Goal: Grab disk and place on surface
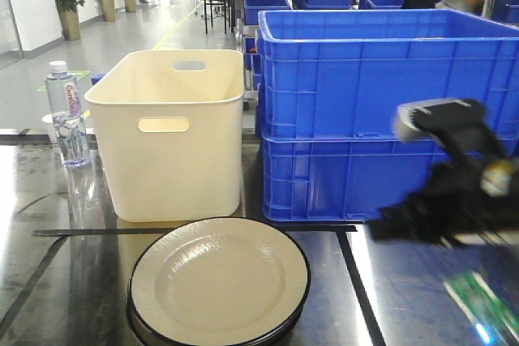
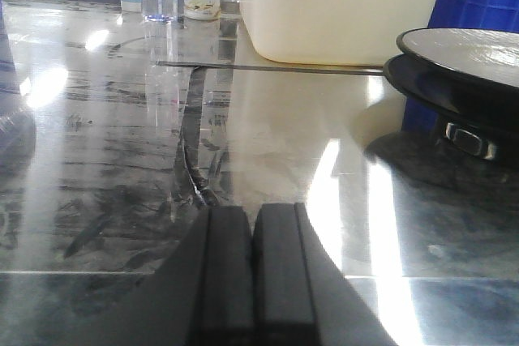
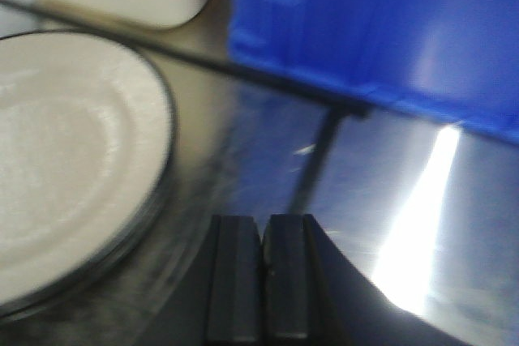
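A plate sits nearest the front camera: a cream disk with a black rim on top of a thick black base with a metal fitting, on the glossy metal surface just in front of the cream bin. Blue crates stand right of the bin; a water bottle stands left of it. Black tape runs along the plate's right side and behind it. Right gripper: fingers pressed together, nothing between them, well above the surface. In the right wrist view the plate lies ahead and to the left of it, near, with the tape line straight ahead. The view is motion-blurred, so the arm seems to be moving. Left gripper: also clenched and empty, low over the surface. From it the plate lies ahead and well to the right, farther off than from the right gripper. Judgement: the right arm is nearer and better placed. A disk is round, so there is no long axis to align with; what matters is reaching the rim. The next move needs the right jaws opened and swung left to the near-right rim of the plate. Risk: the thin rim slipping. Bare surface lies right of the tape for set-down.
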